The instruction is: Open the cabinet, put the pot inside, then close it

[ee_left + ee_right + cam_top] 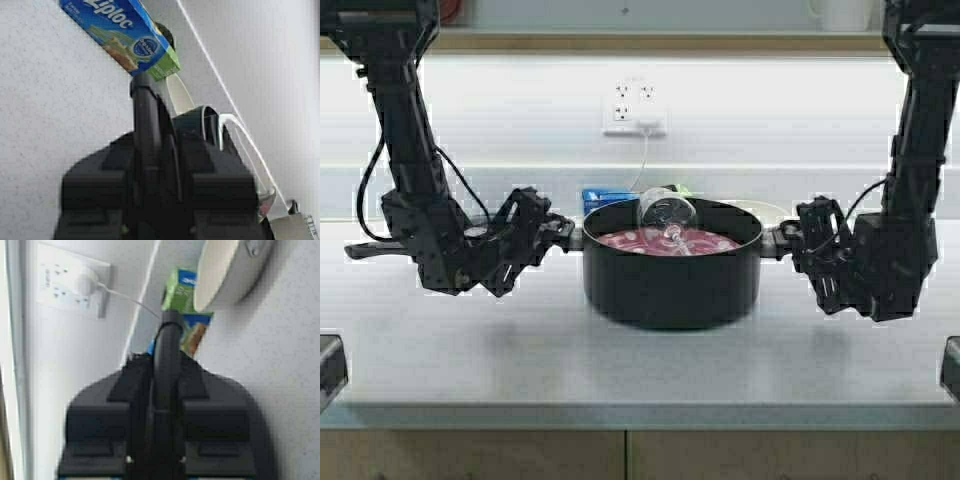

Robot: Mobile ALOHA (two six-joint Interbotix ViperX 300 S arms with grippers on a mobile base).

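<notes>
The black pot (670, 285) is in the middle of the grey counter (470, 370), with a wine glass lying inside it over something pink. My left gripper (565, 235) is shut on the pot's left loop handle (145, 115), which runs between the fingers of the left gripper (150, 165). My right gripper (785, 240) is closing on the right loop handle (167, 350), not yet clamped in the right gripper (165, 410). I cannot tell whether the pot rests on the counter or hangs just above it. The cabinet is below the counter.
A blue and green Ziploc box (605, 198) and a white pan (230, 270) lie behind the pot by the wall. A socket with a white plug (635, 112) is on the wall. A dark pan handle (365, 250) pokes out behind the left arm.
</notes>
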